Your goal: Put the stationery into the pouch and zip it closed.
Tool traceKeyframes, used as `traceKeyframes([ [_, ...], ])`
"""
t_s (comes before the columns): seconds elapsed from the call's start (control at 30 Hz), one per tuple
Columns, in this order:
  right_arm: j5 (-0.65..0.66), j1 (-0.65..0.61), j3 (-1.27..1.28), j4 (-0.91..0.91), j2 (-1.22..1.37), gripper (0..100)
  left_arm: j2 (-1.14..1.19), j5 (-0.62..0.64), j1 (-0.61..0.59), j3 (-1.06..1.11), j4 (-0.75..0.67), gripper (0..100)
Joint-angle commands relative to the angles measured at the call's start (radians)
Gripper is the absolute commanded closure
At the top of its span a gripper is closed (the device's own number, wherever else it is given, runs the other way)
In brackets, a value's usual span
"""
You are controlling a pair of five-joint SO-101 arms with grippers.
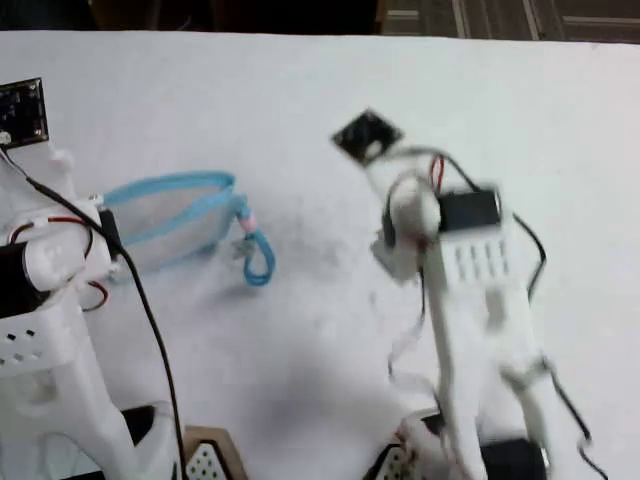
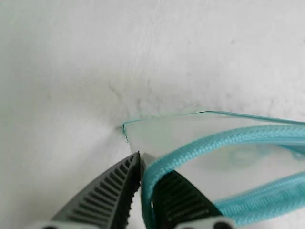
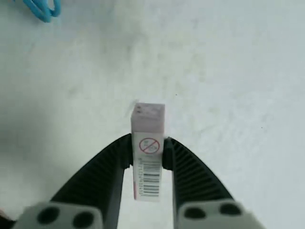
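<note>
White table (image 1: 300, 90) — right end effector (image 3: 147, 143) grips eraser (image 3: 148, 118), lengthwise between jaws; left end effector (image 2: 142, 164) pinches pouch (image 2: 200, 129).

Red crossed-circle sign (image 3: 149, 145) and barcode (image 3: 150, 183) on the white stationery box (image 3: 148, 119), small print unreadable

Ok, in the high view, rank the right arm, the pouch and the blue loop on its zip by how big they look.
1. Right arm: largest, though it stands above the table, likely nearer the camera, which enlarges it.
2. Pouch.
3. Blue loop: plainly smallest.
</note>
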Motion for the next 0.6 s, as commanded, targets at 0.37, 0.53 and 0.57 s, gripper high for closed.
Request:
traceKeyframes([
  [0.37, -0.836, -0.404, 0.338, -1.036, -0.503, 98.1, -0.022, -0.009, 0.005, -0.006, -0.032, 98],
  [0.53, -0.887, -0.549, 0.224, -1.184, -0.335, 98.1, -0.022, -0.009, 0.005, -0.006, -0.035, 98],
  [0.57, -0.887, -0.568, 0.207, -1.185, -0.291, 98.1, -0.022, -0.009, 0.005, -0.006, -0.035, 98],
])
